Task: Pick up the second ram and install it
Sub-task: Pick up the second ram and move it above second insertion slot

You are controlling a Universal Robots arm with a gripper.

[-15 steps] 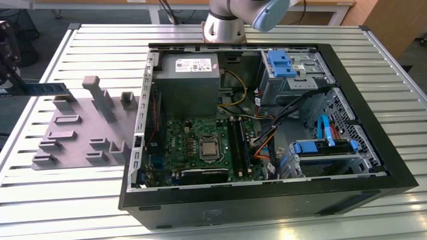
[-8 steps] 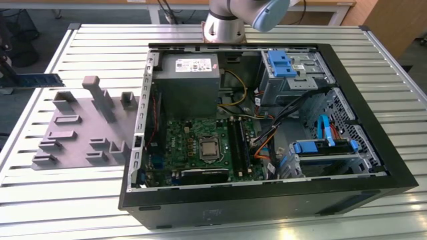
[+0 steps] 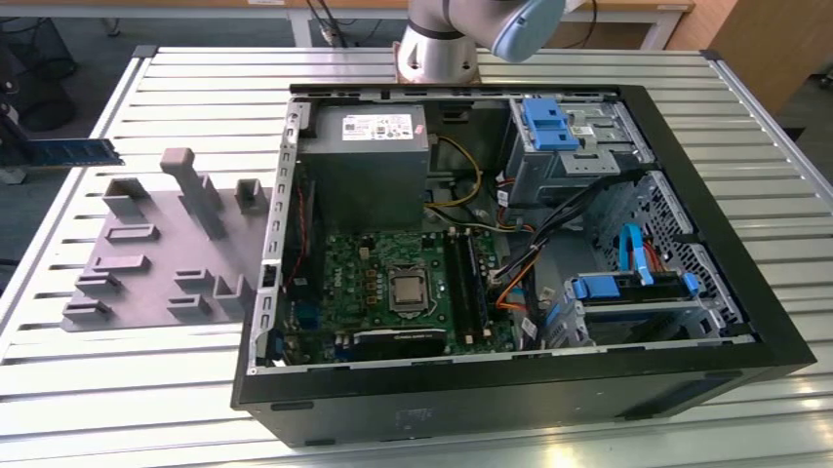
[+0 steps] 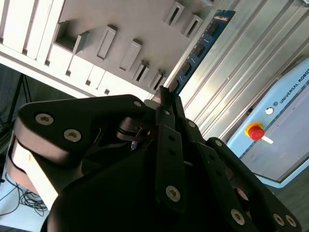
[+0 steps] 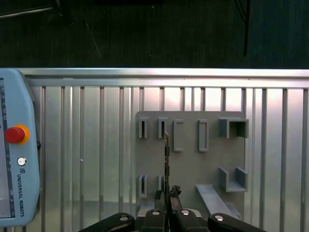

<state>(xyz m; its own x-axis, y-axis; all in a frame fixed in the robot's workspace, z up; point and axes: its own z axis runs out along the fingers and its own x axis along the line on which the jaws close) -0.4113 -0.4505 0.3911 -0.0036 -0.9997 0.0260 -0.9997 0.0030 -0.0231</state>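
Fingers (image 4: 166, 140) clamped on one end of the second ram (image 4: 200, 46), the blue stick jutting straight out from them. Slatted metal desk (image 3: 156, 390) carries an open computer case (image 3: 521, 400) with a green motherboard (image 3: 351, 263) inside. Beside the case, on the exterior view's left, lies a gray slotted holder plate (image 3: 156, 255). Pale blue teach pendant (image 5: 14, 183) lies on the desk near the plate. In the exterior view the ram sits at the far left, well apart from the case.
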